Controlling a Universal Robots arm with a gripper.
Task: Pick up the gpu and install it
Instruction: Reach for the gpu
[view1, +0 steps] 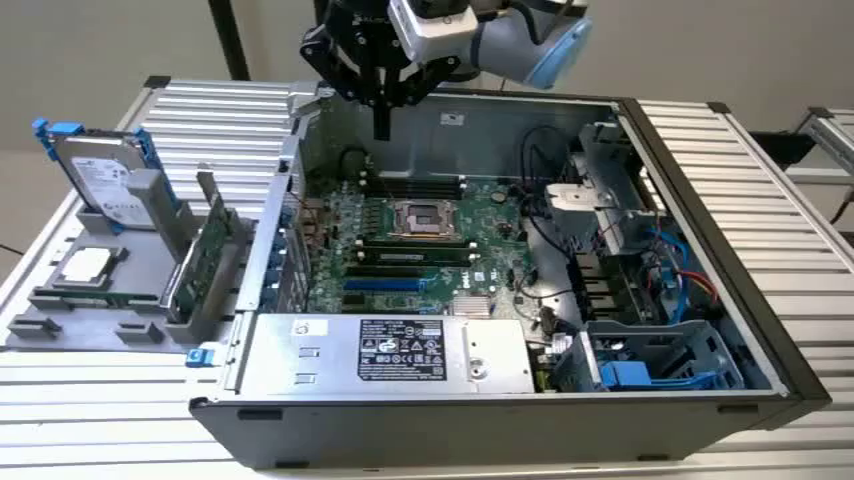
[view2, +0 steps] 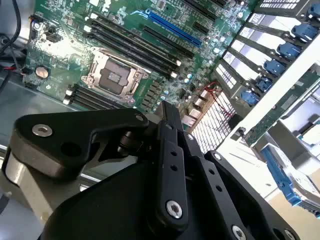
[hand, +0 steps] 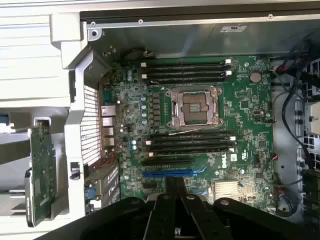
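Note:
The gpu (view1: 208, 256), a green circuit card, stands on edge in a grey holder (view1: 80, 325) outside the open computer case, at the exterior view's left. In the first wrist view the gpu (hand: 42, 172) appears edge-on beside the case wall. My gripper (view1: 383, 126) hangs above the rear of the case, over the motherboard (view1: 414, 250), well apart from the card. Its black fingers are shut together with nothing between them; in both wrist views the gripper (hand: 175, 183) (view2: 168, 107) points down at the board. A long blue card slot (hand: 172, 173) lies bare on the motherboard.
A silver hard drive with blue rails (view1: 104, 178) and a processor chip (view1: 87, 265) sit in the same grey holder. Inside the case are the power supply (view1: 387, 350), cables (view1: 561, 200) and a drive cage (view1: 654, 355). The case stands on a ribbed metal table (view1: 747, 170).

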